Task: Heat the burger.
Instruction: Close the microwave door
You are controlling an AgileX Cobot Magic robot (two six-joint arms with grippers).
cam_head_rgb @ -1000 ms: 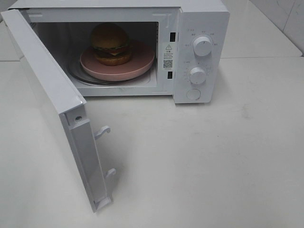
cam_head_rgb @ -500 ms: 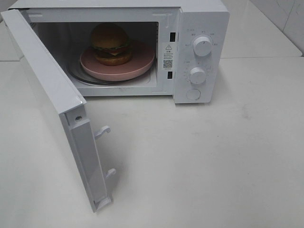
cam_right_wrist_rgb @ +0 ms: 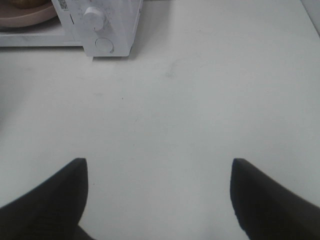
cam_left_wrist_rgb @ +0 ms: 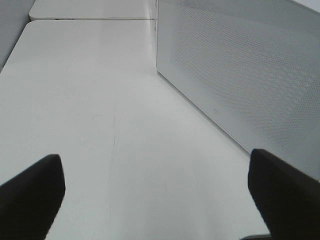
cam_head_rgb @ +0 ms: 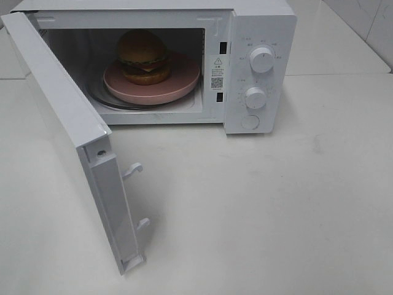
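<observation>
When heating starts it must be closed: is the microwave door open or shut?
Open. The door stands swung out wide, latch hooks exposed; the burger on its plate shows inside.

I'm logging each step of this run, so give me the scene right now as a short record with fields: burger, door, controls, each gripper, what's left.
burger: burger sits on the pink plate inside the microwave
door: door swung wide open
controls: upper knob, lower knob, round button; no gripper at them
left gripper: left gripper open, holding nothing, over the table
right gripper: right gripper open, holding nothing, in front of the microwave
left to do: door not yet shut
</observation>
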